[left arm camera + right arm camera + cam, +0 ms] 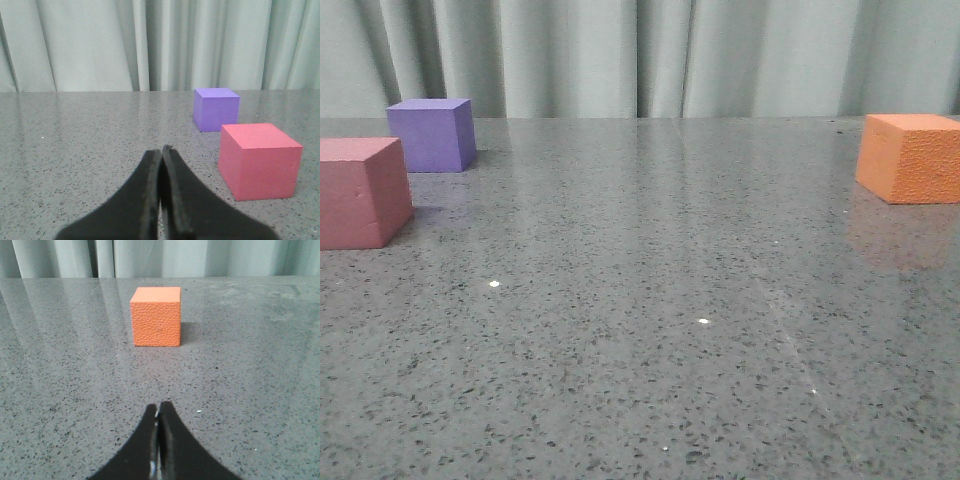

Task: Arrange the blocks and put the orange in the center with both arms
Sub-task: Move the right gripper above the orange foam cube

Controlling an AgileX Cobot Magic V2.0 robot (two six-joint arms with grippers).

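The orange block [912, 157] sits at the right edge of the frame on the table [640, 330]. Both jaws are pressed together, so open your right gripper [159, 412] wide first.

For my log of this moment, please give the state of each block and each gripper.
orange block: resting on the table, free, right side
purple block: on the table, free, far left
pinkish-red block: on the table, free, nearer than the purple one
left gripper: fingers shut, holding nothing
right gripper: fingers shut, holding nothing, short of the orange block
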